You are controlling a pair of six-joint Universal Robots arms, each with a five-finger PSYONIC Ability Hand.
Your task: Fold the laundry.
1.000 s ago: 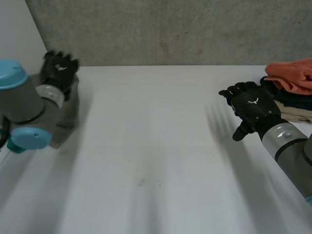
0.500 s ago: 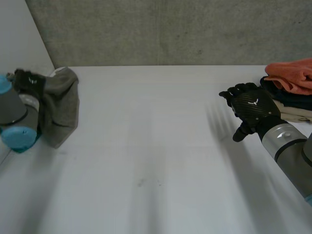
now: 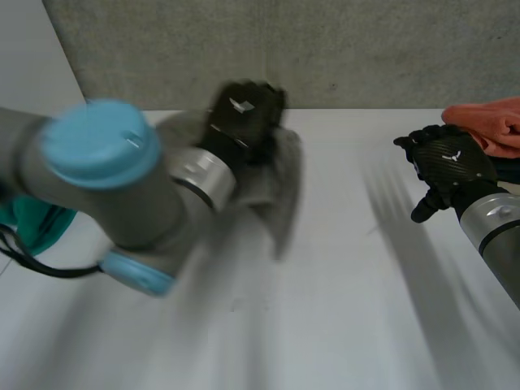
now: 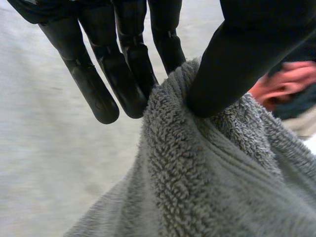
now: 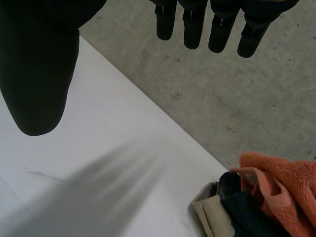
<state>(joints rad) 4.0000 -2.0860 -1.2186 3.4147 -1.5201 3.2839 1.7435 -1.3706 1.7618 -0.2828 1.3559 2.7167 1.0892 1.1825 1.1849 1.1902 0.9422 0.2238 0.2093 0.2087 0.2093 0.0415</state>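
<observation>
Over the desk (image 3: 341,325) the left robot hand (image 3: 244,114) pinches a grey towel (image 3: 280,191) between thumb and fingers, the cloth hanging loose (the fetching step, I judge). Next it needs laying flat. Farther off, the right robot hand (image 3: 447,162) hovers spread and empty beside the laundry pile (image 3: 487,122).

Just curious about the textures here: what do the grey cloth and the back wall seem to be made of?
The grey cloth looks like terry towelling: thick and matt, its surface a mass of small fuzzy loops, with a flatter woven band across it. The back wall looks like bare concrete: grey, mottled, matt, with a few small pits.
</observation>
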